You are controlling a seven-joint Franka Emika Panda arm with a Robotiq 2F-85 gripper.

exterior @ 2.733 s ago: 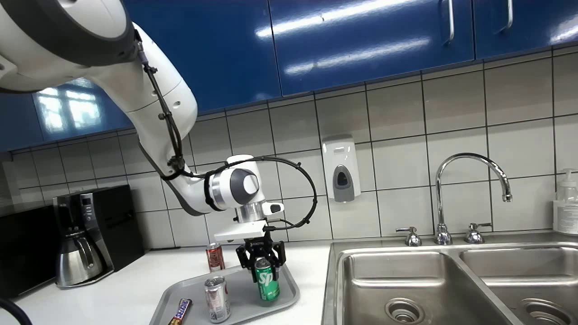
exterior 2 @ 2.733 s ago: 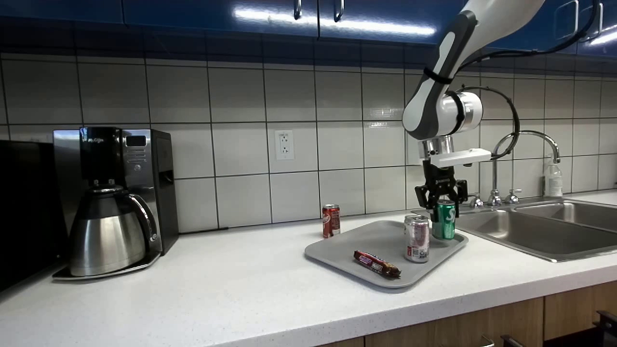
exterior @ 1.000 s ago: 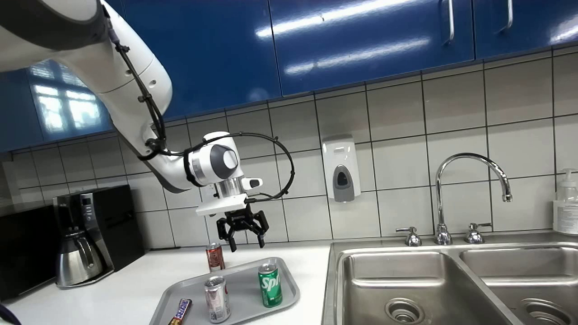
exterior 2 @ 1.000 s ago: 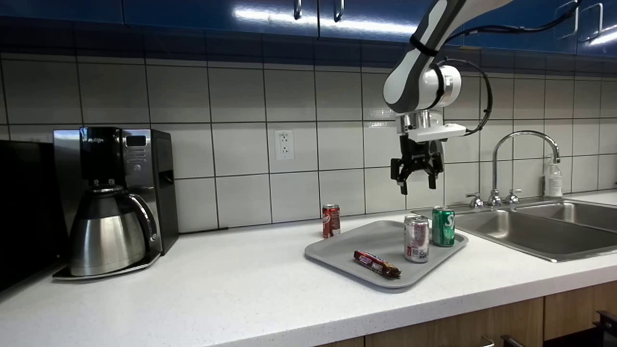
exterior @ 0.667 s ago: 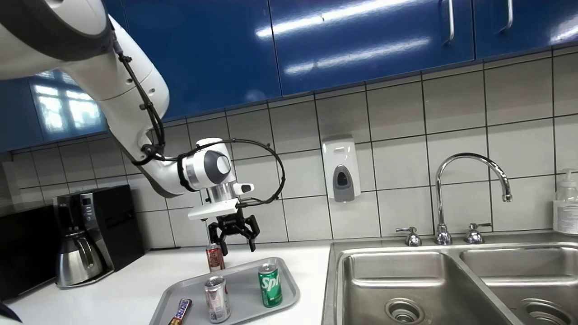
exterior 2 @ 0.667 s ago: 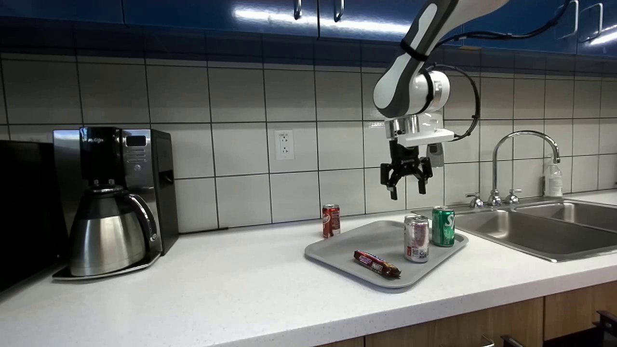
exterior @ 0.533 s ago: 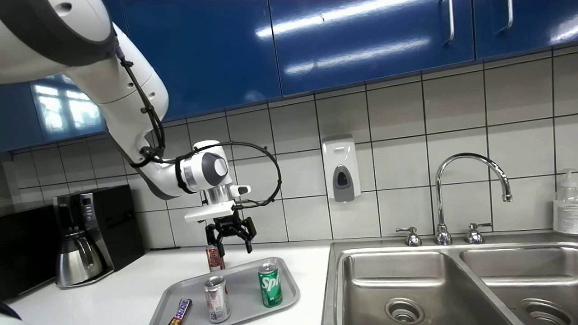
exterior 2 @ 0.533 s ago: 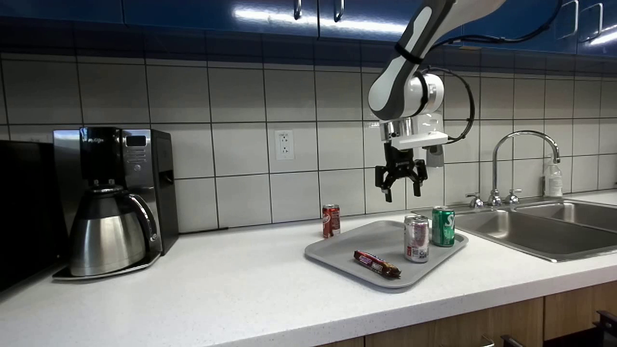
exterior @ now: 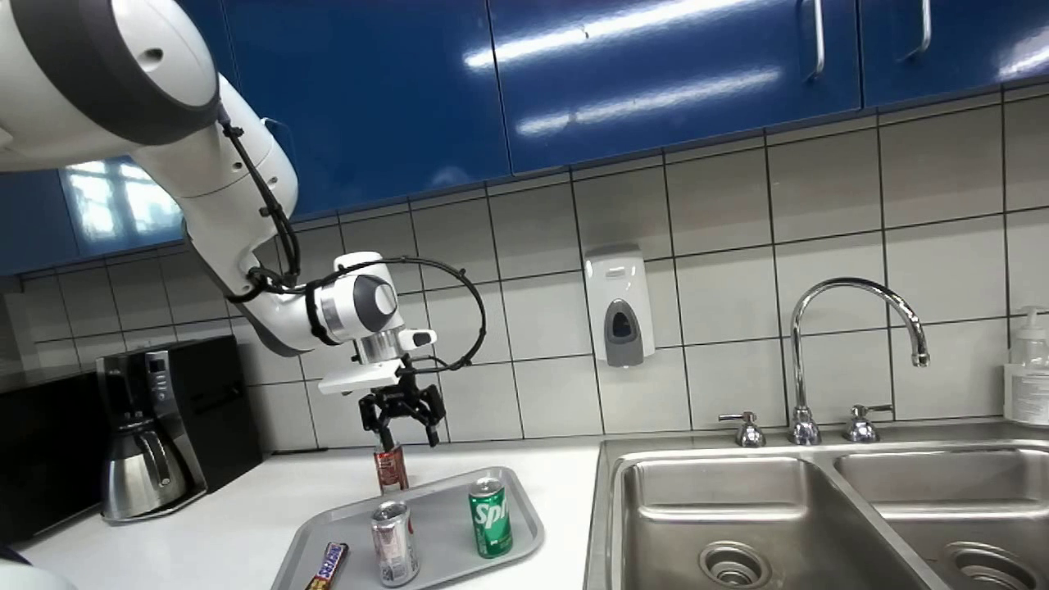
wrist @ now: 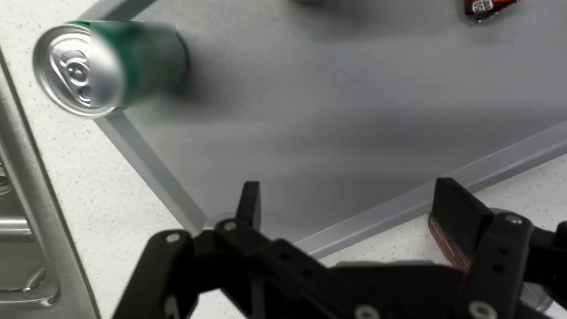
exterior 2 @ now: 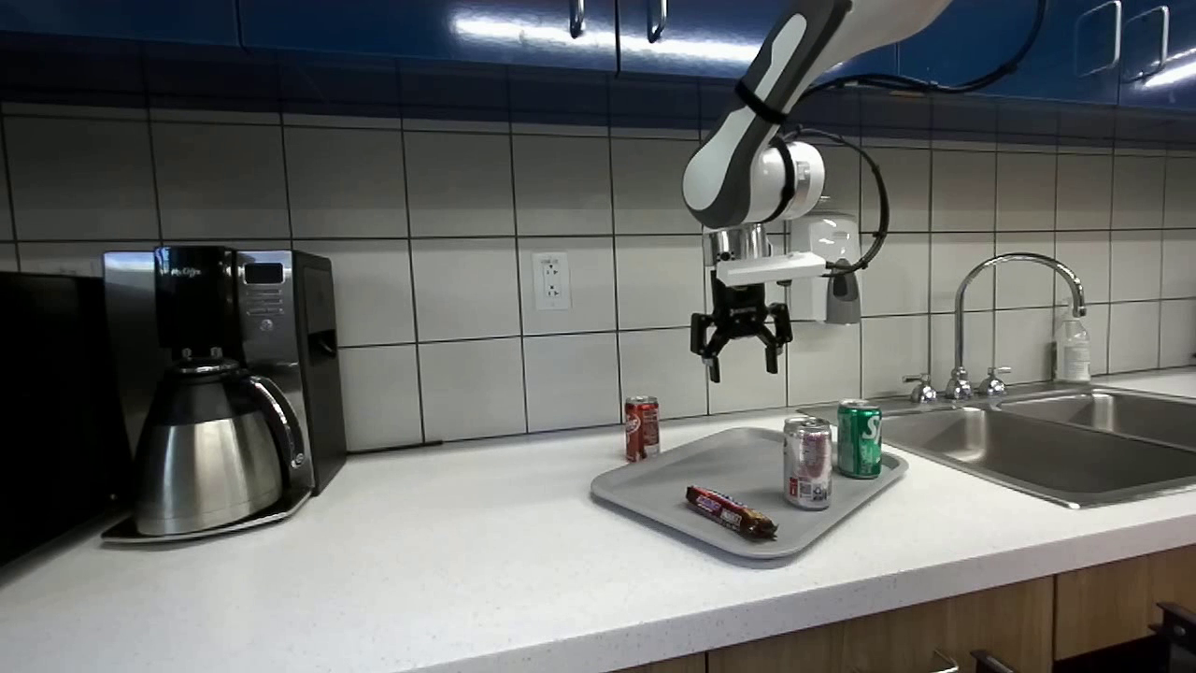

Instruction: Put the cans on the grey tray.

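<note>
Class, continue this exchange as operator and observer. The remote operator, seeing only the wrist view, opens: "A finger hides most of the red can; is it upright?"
Observer: Yes, the red can stands upright.
Operator: Does the hand touch it?
Observer: No, an exterior view shows a gap between them.
Operator: Besides the green can, is another on the grey tray?
Observer: Yes, a silver can stands upright there.

Hand: one
Green can: one
Silvery can: one
Red can: one
Cans in all: three, each lower than the hand
Grey tray: one, lower too
Candy bar: one
Coffee maker: one
Coffee pot: one, well apart from the hand
Sink basins: two, on the hand's opposite side
Faucet: one
Tap handles: two
Wall dispenser: one
Pump bottle: one
</note>
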